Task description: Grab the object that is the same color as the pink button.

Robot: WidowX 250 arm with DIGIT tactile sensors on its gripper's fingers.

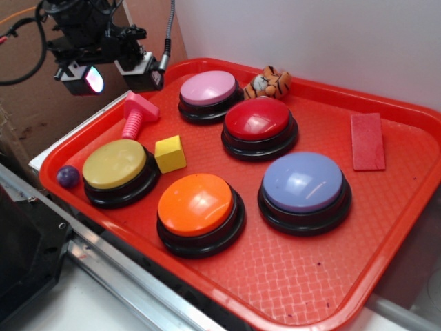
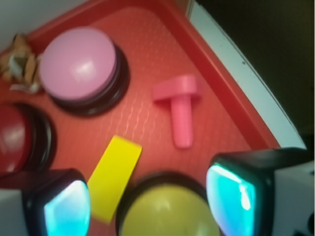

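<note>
The hot-pink toy bolt (image 1: 138, 114) lies on the red tray (image 1: 310, 289) near its far left rim, head toward the back; in the wrist view the bolt (image 2: 179, 105) lies with its shaft pointing toward me. The pink button (image 1: 208, 93) stands to the bolt's right in the exterior view, and at the upper left in the wrist view (image 2: 78, 66). My gripper (image 1: 114, 77) hovers open and empty above the tray's far left edge, just over and behind the bolt. In the wrist view the gripper (image 2: 147, 206) has the yellow button between its fingers, far below.
On the tray: a yellow button (image 1: 117, 169), yellow cube (image 1: 169, 153), orange button (image 1: 198, 210), red button (image 1: 259, 125), lavender-blue button (image 1: 304, 187), flat red block (image 1: 367, 141), toy tiger (image 1: 269, 83) and small purple ball (image 1: 67, 176). A brown board stands behind left.
</note>
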